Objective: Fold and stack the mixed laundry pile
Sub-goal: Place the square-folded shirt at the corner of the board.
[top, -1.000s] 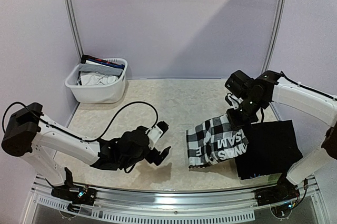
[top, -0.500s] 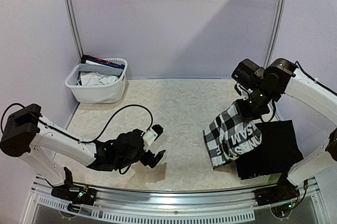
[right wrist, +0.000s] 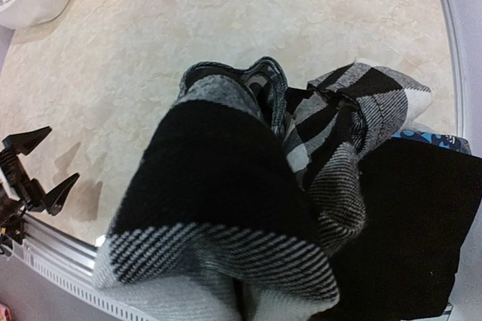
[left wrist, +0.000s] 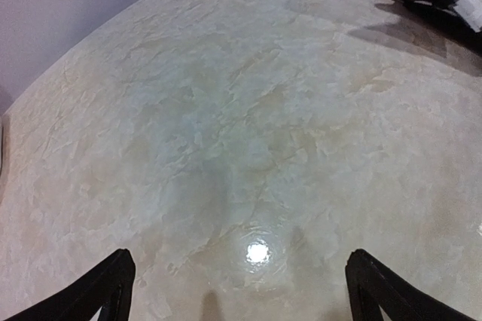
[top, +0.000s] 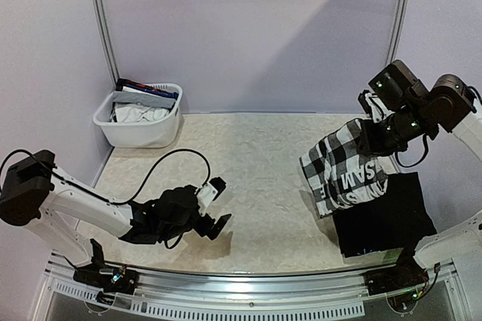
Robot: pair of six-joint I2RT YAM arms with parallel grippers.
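My right gripper [top: 374, 135] is shut on the black-and-white checkered shirt [top: 343, 174], which hangs in the air at the right, its lower edge over the folded black garment [top: 392, 219] on the table. White letters on a dark band show on the hanging bundle. In the right wrist view the checkered shirt [right wrist: 241, 208] fills the middle of the frame and hides my fingers; the black garment [right wrist: 422, 215] lies beneath. My left gripper [top: 214, 208] is open, low over bare table at the front left. Its fingertips [left wrist: 113, 283] stand wide apart with nothing between them.
A white plastic basket [top: 139, 131] holding more garments [top: 144, 104] stands at the back left corner. The marbled table top [top: 248, 155] lies between the arms. A black cable [top: 177, 159] loops over the table from the left arm. Walls enclose the back and sides.
My right arm has lifted the checkered shirt off the table and carried it right and back, over the black garment. My left gripper has drawn slightly back toward the near edge, still open.
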